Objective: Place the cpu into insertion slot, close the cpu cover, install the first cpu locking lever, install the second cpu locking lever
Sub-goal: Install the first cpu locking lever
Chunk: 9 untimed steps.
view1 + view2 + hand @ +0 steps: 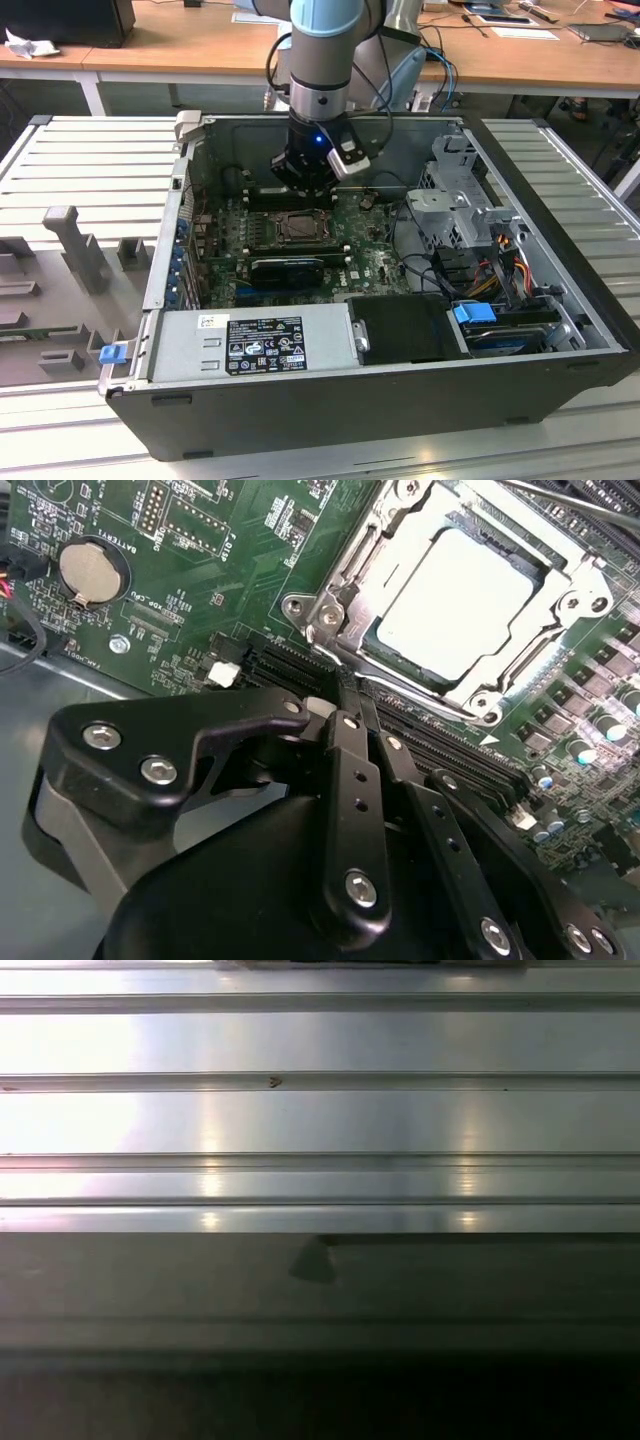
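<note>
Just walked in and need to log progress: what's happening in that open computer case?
A robot arm reaches down into the open computer case, its gripper just beside the insertion slot on the green motherboard. In the second wrist view the cpu already sits in the slot, and the cpu cover lies closed around it. The gripper carries nothing, and its shut tips sit at the cover's corner, by a thin metal lever running along the edge.

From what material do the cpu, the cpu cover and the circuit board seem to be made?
The cpu: probably metal, with a pale, matte silvery top that glows evenly.
The cpu cover: bright polished metal, apparently steel, since its edges give sharp glints; it lies closed around the chip.
The circuit board: green lacquered laminate, likely fibreglass, with fine printed traces.
</note>
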Available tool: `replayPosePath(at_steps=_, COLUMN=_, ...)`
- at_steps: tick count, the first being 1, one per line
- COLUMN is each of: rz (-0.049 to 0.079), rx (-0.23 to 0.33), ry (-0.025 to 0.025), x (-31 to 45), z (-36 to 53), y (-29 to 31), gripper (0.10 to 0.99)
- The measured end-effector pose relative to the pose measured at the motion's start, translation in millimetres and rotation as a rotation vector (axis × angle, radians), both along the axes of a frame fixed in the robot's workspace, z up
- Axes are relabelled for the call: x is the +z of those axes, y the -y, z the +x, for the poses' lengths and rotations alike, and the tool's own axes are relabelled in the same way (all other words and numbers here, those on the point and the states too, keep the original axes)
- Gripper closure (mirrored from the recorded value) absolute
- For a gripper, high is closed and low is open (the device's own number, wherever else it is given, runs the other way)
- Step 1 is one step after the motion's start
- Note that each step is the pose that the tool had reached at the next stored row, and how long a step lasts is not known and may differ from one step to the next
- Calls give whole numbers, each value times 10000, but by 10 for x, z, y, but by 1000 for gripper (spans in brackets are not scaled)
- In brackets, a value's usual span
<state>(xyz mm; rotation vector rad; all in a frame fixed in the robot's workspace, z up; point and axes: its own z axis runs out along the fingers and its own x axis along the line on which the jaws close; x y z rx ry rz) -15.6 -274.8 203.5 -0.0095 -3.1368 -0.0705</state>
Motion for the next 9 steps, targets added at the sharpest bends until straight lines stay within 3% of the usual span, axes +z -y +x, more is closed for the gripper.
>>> replayPosePath(at_steps=5, rz=13, rx=0, ry=-2, x=12, z=-1, y=4, gripper=980)
replayPosePath(at_steps=9, rz=74, rx=0, ry=-1, x=96, z=-28, y=3, gripper=980)
